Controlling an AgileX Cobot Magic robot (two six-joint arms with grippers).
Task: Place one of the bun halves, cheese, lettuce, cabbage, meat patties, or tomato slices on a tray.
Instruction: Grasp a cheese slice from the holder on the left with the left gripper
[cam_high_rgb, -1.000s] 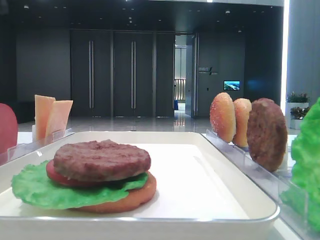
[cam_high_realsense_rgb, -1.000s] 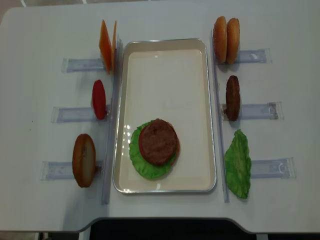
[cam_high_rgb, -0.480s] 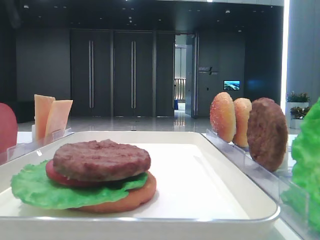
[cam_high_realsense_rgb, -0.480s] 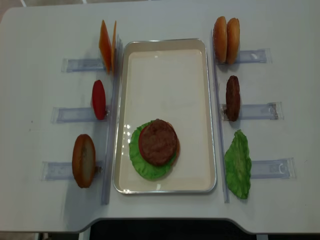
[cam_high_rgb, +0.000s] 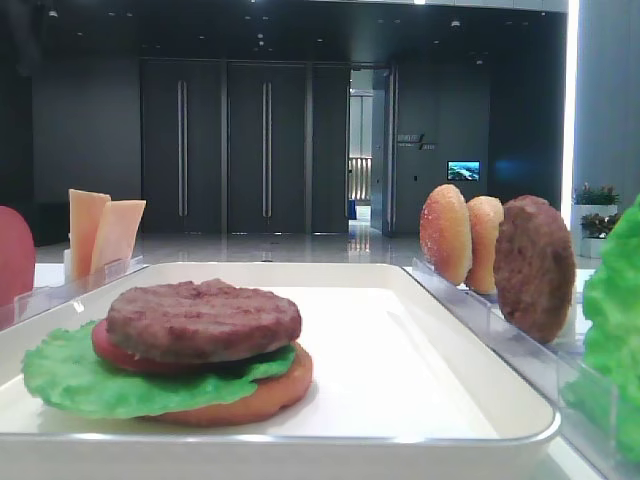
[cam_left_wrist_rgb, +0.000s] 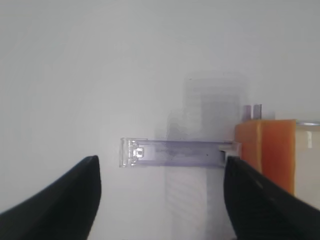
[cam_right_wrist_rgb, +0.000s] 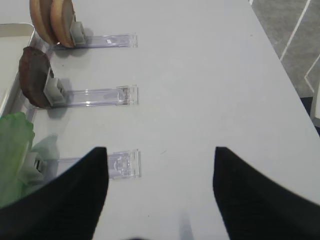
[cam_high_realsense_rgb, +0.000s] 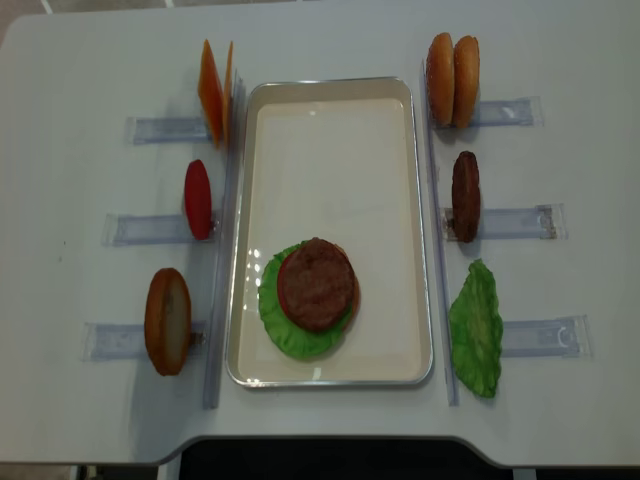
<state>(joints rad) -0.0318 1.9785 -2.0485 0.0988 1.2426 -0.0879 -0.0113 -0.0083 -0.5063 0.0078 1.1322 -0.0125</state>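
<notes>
Clear racks (cam_high_realsense_rgb: 165, 129) flanking tray (cam_high_realsense_rgb: 330, 150), cheese (cam_high_realsense_rgb: 213, 90) upright

Both grippers open, holding nothing.

The left gripper (cam_left_wrist_rgb: 160, 200) shows in its wrist view as two dark fingers (cam_left_wrist_rgb: 60, 200) at the lower corners, spread wide with a bare gap between them. The right gripper (cam_right_wrist_rgb: 160, 195) looks the same in its own wrist view, its fingers (cam_right_wrist_rgb: 65, 195) well apart. Neither arm appears in the overhead view; the left gripper's tip just shows at the top left of the front view.

White table (cam_high_realsense_rgb: 560, 420); six clear plastic racks (cam_high_realsense_rgb: 520, 222) flanking sides; dark doors (cam_high_rgb: 225, 145) behind.
</notes>
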